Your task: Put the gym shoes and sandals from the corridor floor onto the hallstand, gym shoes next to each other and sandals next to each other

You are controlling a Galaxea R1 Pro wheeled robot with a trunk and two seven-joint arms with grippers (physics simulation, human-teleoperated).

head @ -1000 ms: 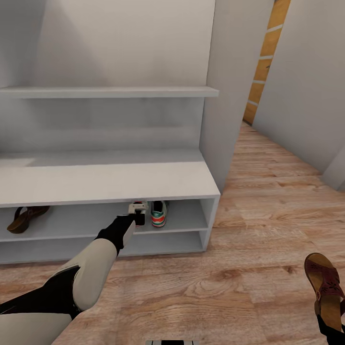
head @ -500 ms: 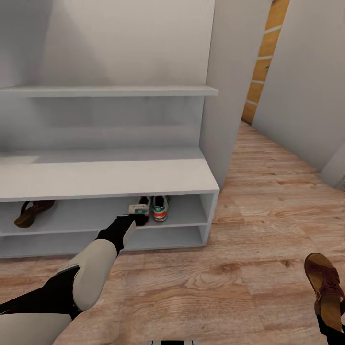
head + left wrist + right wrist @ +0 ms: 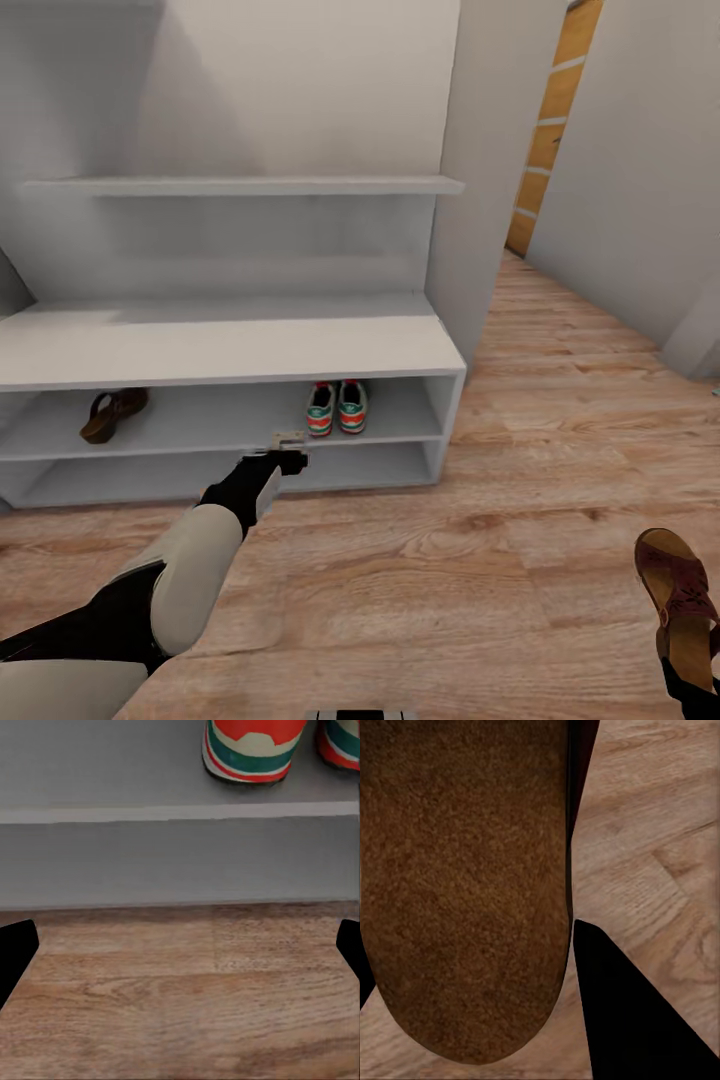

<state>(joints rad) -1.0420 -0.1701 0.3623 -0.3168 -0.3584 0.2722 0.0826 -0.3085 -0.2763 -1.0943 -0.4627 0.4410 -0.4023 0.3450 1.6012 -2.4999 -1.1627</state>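
- One sandal [image 3: 113, 413] lies alone at the left end of the upper tier of the hallstand [image 3: 220, 350]. That spot fixes where the second sandal has to end up.
- Your left gripper [image 3: 287, 447] hangs just in front of the rack's upper-tier edge, empty. In the left wrist view its dark fingertips [image 3: 15, 951] sit at opposite edges of the frame, so the jaws stand wide apart and touch nothing.
- The two gym shoes [image 3: 337, 408] stand side by side on the upper tier, toward its right end, heels facing out. The wrist view shows the nearer heel [image 3: 253, 748] resting squarely on the shelf board. I judge that pair done; leave it alone.
- Step in hand, as I read it: clear the left arm from the rack, then bring in the remaining sandal. Draw the arm straight away from the shelf so the fingers don't catch the shelf edge or nudge the shoes.
- The second sandal [image 3: 684, 600] is at the lower right of the head view, over the corridor floor [image 3: 500, 560], well apart from the rack.
- In the right wrist view this sandal's brown surface [image 3: 465, 885] runs along a dark finger [image 3: 637, 1012]. Your right gripper [image 3: 690, 680] appears clamped on it, though the contact itself is hidden.
- To place it well, carry it across low and level, slide it in beside the first sandal, and release only once it rests on the tier.
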